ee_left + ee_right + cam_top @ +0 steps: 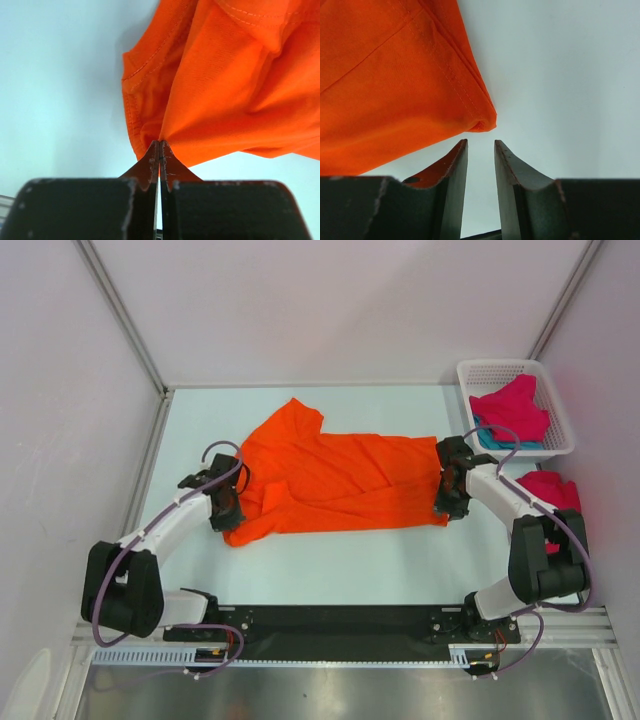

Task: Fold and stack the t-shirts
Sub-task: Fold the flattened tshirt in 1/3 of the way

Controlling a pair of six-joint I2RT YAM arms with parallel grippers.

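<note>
Where it lies spread across the middle of the pale table (pixel 320 560), the orange t-shirt (pixel 340 480) runs lengthwise from left to right, rumpled, with one sleeve pointing toward the far wall. The left gripper (pixel 159 150) sits at the shirt's left end, its fingers pressed together on a pinch of orange cloth that fans out from the tips. The right gripper (pixel 481 147) is at the shirt's right end, low over the table. Its fingers are apart with nothing between them, and a hemmed corner of the shirt lies just ahead of the gap.

At the far right corner of the table stands a white mesh basket (pixel 500 364). Inside it a magenta t-shirt (pixel 515 405) lies crumpled on top, and a teal t-shirt (pixel 490 438) shows beneath it along the near side. A second magenta t-shirt (pixel 550 490) lies bunched on the table outside the basket, just nearer than it and at the right edge, partly hidden by the right arm.
</note>
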